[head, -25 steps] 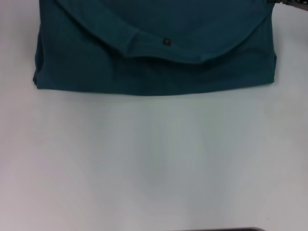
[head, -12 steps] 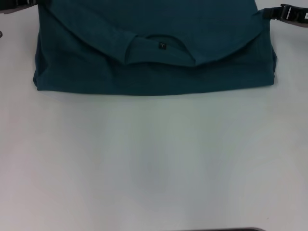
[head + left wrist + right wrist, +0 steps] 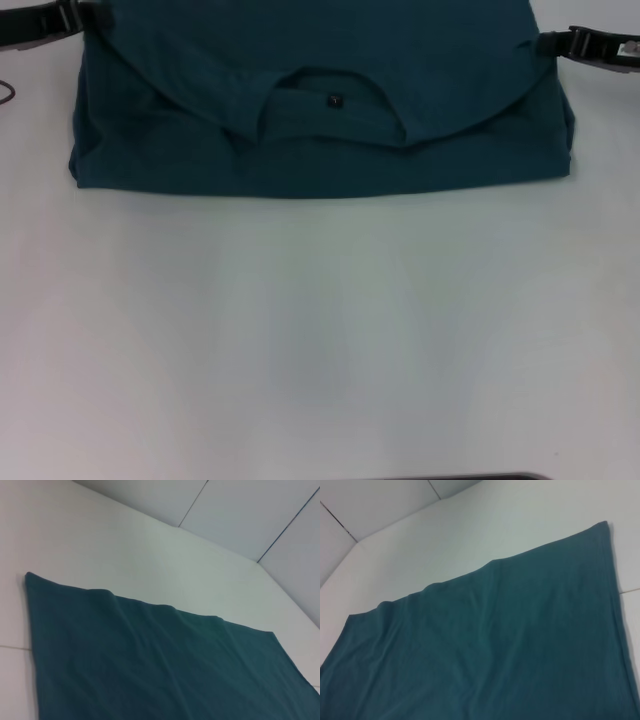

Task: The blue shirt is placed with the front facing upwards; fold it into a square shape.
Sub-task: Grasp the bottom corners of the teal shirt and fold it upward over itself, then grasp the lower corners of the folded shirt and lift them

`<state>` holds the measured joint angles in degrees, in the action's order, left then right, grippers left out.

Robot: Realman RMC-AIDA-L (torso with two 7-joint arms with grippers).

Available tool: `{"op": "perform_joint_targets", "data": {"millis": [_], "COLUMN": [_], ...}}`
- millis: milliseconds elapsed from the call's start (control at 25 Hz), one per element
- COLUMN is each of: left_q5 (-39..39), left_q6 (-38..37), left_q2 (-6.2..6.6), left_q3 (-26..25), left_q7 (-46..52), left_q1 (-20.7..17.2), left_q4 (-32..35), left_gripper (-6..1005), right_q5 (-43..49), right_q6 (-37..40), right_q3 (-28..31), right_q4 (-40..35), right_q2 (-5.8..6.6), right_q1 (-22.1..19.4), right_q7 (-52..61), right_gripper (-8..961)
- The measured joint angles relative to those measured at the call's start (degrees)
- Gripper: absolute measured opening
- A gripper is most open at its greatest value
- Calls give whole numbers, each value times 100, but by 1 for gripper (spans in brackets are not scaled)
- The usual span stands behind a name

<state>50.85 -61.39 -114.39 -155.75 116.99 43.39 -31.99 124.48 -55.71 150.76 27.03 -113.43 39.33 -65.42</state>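
The blue shirt point(image 3: 320, 160) lies folded across the far part of the white table, plain side out. Its top layer sags in a curve between my two grippers, and the round neck with its small black label point(image 3: 335, 100) shows in the middle. At the near left corner of that layer is my left gripper point(image 3: 84, 18); my right gripper point(image 3: 543, 43) is at the near right corner. Each looks shut on the cloth's edge. Both wrist views show plain teal cloth of the shirt point(image 3: 150, 665) point(image 3: 495, 650) spread flat; no fingers show there.
The white table point(image 3: 320, 330) stretches bare from the shirt's near edge toward me. A dark strip point(image 3: 460, 477) shows at the very near edge. Pale wall panels point(image 3: 240, 515) stand beyond the table in the wrist views.
The sagging top layer with the neck has dropped slightly toward me. Both grippers have come into view at that layer's near corners.
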Motion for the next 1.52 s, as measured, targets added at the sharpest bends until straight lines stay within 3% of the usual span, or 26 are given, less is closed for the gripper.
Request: {"op": "perform_joint_targets", "data": {"millis": [160,480,720,880,1160,1400,1520], "left_q5": [-1,384,589,601,659,808,769], "left_q6": [24,22,-154,-486,-1275,-1580,-1501], "left_q2": [-72,-233,-298,-353,-404,-426,-426], "left_q3": [-3,-9,28,34,36,52,94], "left_q7": [-1,0,-7,-12,-132,-418,-552], "left_q1": [-73,-378,-584,-727,-1011,-1209,-1245], "left_q4": [-113,-641,-1029,-1251,-1552,-1646,-1587], "left_gripper": [104,295,536,694,872,874,874], "right_q5": [-1,-6,-36,-158,-232,-145,131], "right_q6": [50,193,-27,-616,-1949,-2549,-2605], "right_q3": [-94,-76,-50,-42,-38,-147,-236], "right_q4": [-2,214,691,959,1237,1336,1336], "right_q2": [-6,28,18,53,270,498,526], "right_q1": [7,-90,-304,-553,-975,-1175,-1135], "right_q7": [-6,-10,17,16,180,615,855], "right_gripper": [57,268,566,758,781,779,778]}}
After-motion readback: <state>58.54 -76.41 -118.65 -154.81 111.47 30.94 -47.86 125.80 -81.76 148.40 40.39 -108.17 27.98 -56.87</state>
